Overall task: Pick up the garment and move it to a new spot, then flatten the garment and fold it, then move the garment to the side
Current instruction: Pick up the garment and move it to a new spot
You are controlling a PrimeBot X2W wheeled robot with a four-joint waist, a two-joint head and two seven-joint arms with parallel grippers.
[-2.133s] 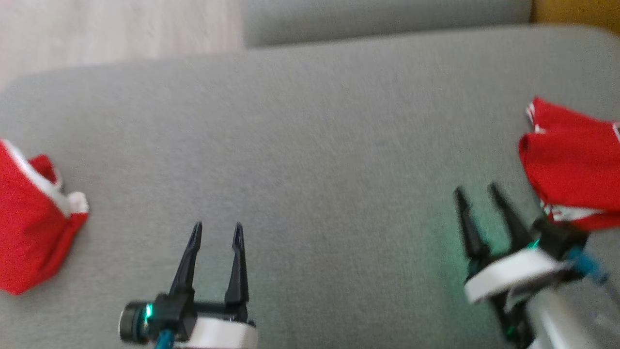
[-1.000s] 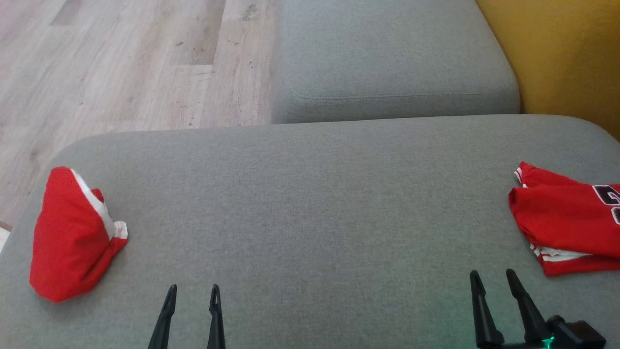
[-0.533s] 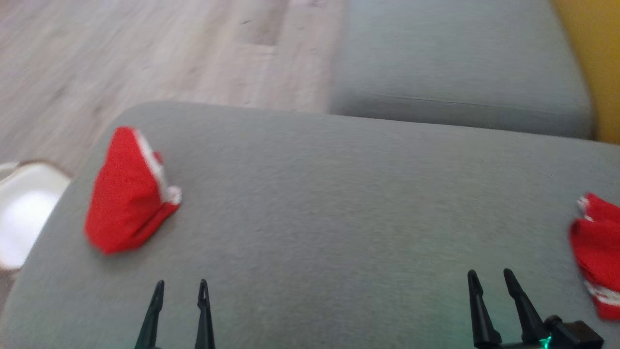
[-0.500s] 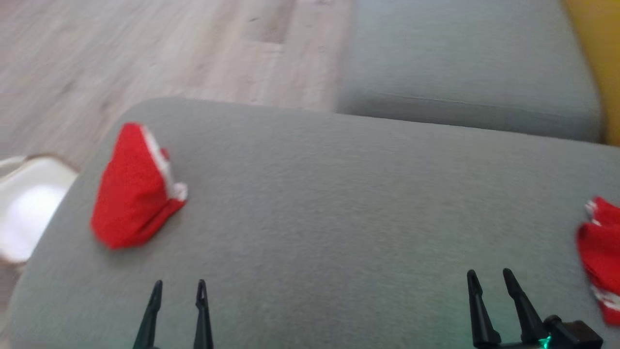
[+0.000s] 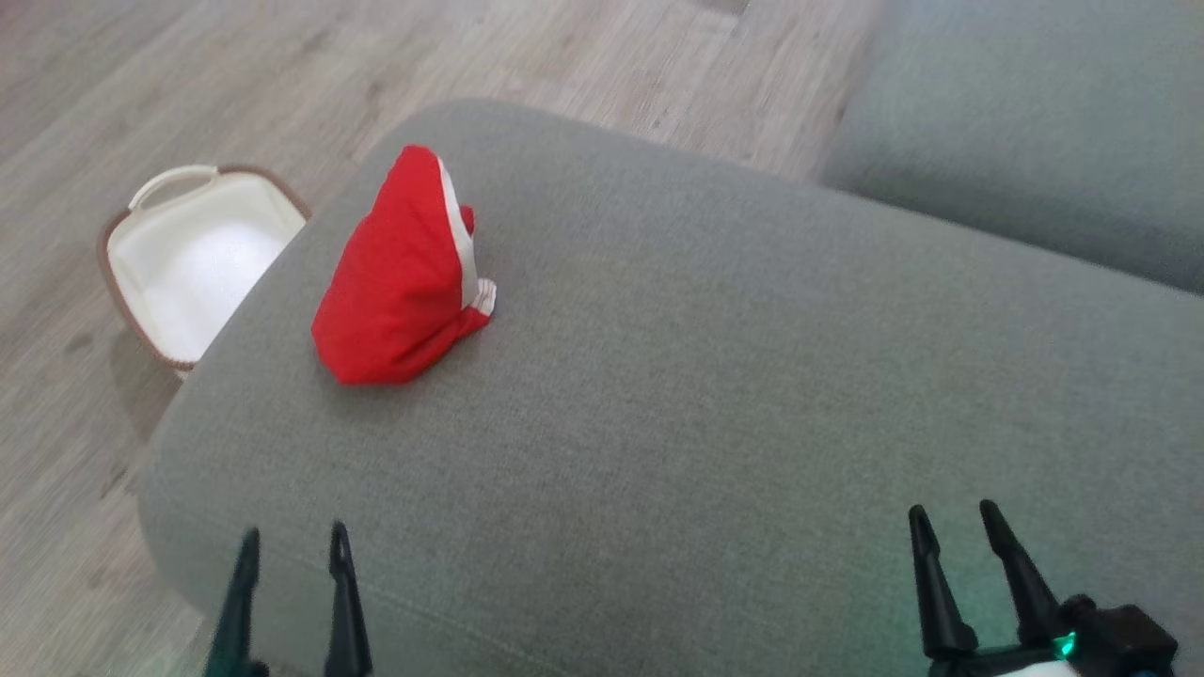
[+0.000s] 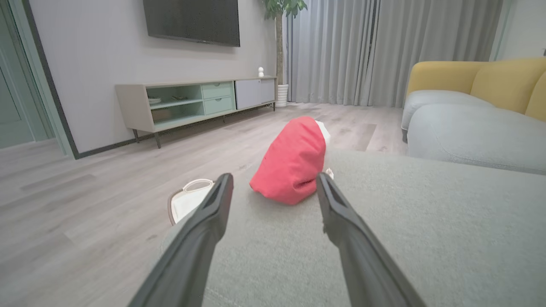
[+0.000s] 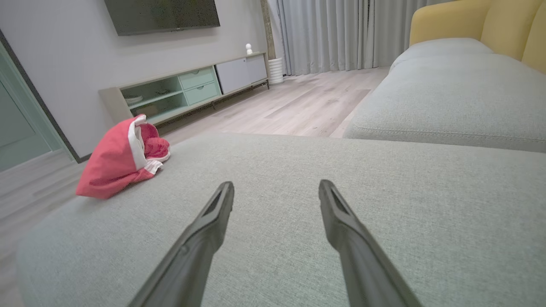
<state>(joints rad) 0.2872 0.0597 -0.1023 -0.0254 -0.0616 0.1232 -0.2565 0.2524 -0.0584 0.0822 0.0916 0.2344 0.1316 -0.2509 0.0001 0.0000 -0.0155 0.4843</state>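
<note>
we were at step one, the pickup, nothing grabbed yet. the red garment (image 5: 400, 273) sat bunched at the far left corner of the grey cushion (image 5: 705, 395), near the basket (image 5: 122, 235) on the floor. left gripper (image 5: 293, 533) was wide and empty, garment ahead of it but well apart; right gripper (image 5: 953, 510) wide too, farther off. next we'd need a forward reach and a pinch.
</note>
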